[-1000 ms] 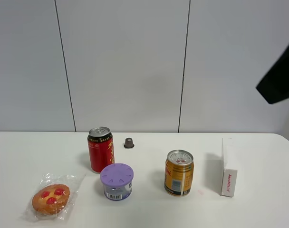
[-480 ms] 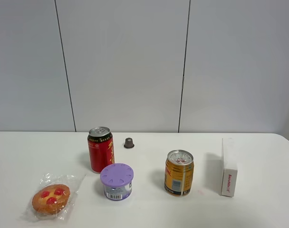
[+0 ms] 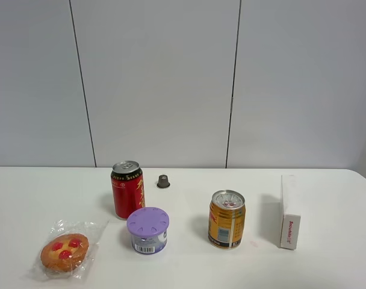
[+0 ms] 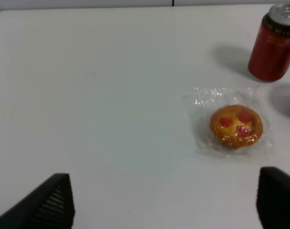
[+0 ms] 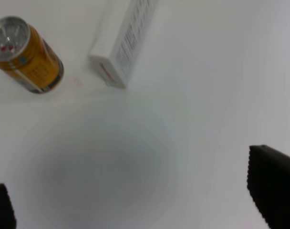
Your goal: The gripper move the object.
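Observation:
The object is a golden-brown bun point(image 3: 64, 252) with red spots, sealed in clear wrap, lying at the table's front left. It also shows in the left wrist view point(image 4: 236, 126). My left gripper point(image 4: 164, 210) is open and empty, hovering well above the table, apart from the bun. Its black fingertips point(image 4: 47, 205) show at the frame's corners. My right gripper point(image 5: 135, 200) is open and empty above bare table near the white box. Neither gripper nor arm shows in the exterior view.
A red can point(image 3: 127, 189) stands behind a purple-lidded tub point(image 3: 148, 230), right of the bun. A gold can point(image 3: 227, 219) and a white box point(image 3: 289, 212) stand further right. A small brown capsule point(image 3: 164, 180) sits at the back.
A black arm part at the exterior view's upper right edge one second ago has left the view. The objects on the table have not moved.

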`<state>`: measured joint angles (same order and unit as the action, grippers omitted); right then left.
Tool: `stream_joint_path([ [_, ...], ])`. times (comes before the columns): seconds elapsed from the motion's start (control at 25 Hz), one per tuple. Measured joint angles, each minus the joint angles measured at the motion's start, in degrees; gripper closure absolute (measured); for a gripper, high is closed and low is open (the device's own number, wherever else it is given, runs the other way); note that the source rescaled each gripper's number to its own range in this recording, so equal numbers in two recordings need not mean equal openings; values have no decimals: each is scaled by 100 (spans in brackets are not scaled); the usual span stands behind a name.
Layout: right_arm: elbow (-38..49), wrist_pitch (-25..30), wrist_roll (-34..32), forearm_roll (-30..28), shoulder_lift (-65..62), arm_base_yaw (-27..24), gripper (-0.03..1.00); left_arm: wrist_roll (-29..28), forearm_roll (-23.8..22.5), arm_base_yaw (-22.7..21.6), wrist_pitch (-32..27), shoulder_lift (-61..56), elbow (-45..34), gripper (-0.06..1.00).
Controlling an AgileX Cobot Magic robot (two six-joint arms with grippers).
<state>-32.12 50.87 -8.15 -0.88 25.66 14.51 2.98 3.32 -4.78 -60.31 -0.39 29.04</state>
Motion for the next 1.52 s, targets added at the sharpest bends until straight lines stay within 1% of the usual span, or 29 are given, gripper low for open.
stream_joint_path([
  [0.08, 196, -120, 69, 14, -383, 0, -3, 0, 0, 0, 0, 0, 0, -6],
  [0.16, 454, -364, 141, 27, -811, 0, -2, 0, 0, 0, 0, 0, 0, -6],
  [0.28, 760, -1003, 165, 136, -1369, -1, -2, 5, 0, 0, 0, 0, 0, -6],
  [0.36, 834, -1184, 170, 183, -1648, -24, -2, 5, 0, 0, 0, 0, 0, -6],
  [0.4, 825, -1190, 170, 181, -1746, -67, -2, 5, 0, 0, 0, 0, 0, -6],
  [0.48, 648, -917, 170, 175, -1809, -221, -2, 5, 0, 0, 0, 0, 0, -6],
  [0.6, 236, -196, 170, 88, -1738, -601, -2, 5, 0, 0, 0, 0, 0, -6],
  [0.68, 153, 403, 174, -57, -1672, -809, -2, 5, 0, 0, 0, 0, 0, -6],
  [0.76, 146, 938, 174, -114, -1665, -936, -2, 5, 0, 0, 0, 0, 0, -6],
  [0.84, 146, 1229, 174, -141, -1665, -963, -2, 0, 0, 0, 0, 0, 0, -6],
  [0.92, 162, 1243, 183, -141, -1665, -963, -2, 0, 0, 0, 0, 0, 0, -6],
  [1.0, 279, 1090, 203, -135, -1690, -963, -2, 0, 0, 0, 0, 0, 0, -6],
  [1.12, 321, 1014, 209, -135, -1817, -963, -2, 0, 0, 0, 0, 0, 0, -6],
  [1.36, 351, 1004, 209, -147, -2503, -963, -2, 4, 0, 0, 0, 0, 0, -6],
  [1.52, 351, 1004, 209, -152, -2577, -1036, -2, 4, 0, 0, 0, 0, 0, -6],
])
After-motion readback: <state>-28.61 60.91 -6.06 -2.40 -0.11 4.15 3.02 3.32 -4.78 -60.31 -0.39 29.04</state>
